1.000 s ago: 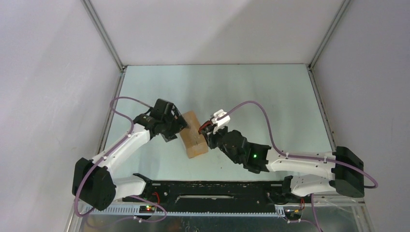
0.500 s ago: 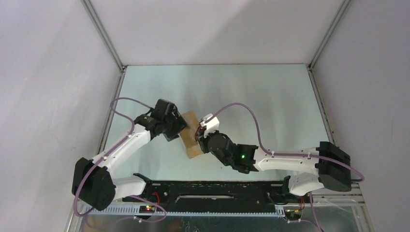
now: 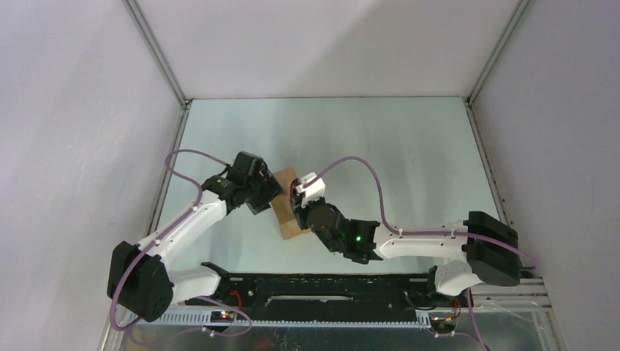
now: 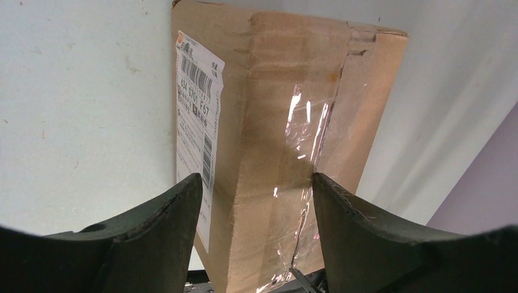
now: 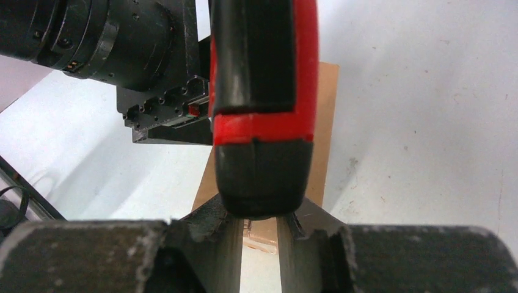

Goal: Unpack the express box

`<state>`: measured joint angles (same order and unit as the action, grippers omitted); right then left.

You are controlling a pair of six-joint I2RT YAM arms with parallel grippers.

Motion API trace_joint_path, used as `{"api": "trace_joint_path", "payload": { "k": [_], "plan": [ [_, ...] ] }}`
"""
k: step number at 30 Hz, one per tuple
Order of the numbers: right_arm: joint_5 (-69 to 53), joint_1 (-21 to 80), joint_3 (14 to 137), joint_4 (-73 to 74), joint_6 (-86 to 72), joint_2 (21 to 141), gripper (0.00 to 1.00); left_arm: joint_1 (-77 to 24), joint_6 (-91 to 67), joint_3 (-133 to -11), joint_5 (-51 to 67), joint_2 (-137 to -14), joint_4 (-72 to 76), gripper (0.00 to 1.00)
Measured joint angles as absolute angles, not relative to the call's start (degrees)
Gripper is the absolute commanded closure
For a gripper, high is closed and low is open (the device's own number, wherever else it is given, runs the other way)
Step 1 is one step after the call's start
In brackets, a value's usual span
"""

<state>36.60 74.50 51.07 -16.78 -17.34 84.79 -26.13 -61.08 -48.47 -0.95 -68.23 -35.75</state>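
Observation:
The express box (image 3: 284,218), a brown carton, stands on the table between both arms. In the left wrist view its taped seam and white label face me (image 4: 275,122). My left gripper (image 3: 267,192) (image 4: 256,182) is shut on the box, one finger on the label side and one on the taped edge. Reaching over the box's right side, my right gripper (image 3: 301,202) (image 5: 261,206) is shut on a red-and-black utility knife (image 5: 262,91). The knife points down along the box (image 5: 324,122). A thin blade tip (image 4: 298,276) shows at the taped seam.
Grey enclosure walls with metal corner posts (image 3: 157,55) ring the pale table (image 3: 395,146). A black rail (image 3: 322,287) carrying the arm bases runs along the near edge. The left arm's black wrist (image 5: 122,49) sits close beside the knife.
My right arm has moved a little left and down with the knife, at the box's right side. The left gripper's fingers have narrowed onto the box, which has stayed in place.

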Motion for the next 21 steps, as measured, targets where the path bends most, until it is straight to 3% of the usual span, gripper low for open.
{"api": "trace_joint_path", "payload": {
  "k": [21],
  "plan": [
    [40.0,75.2,51.4,-22.5,-14.8,86.6,1.0,-26.2,-61.5,-48.1,-0.8,-67.5,-35.3,0.29]
  ]
}}
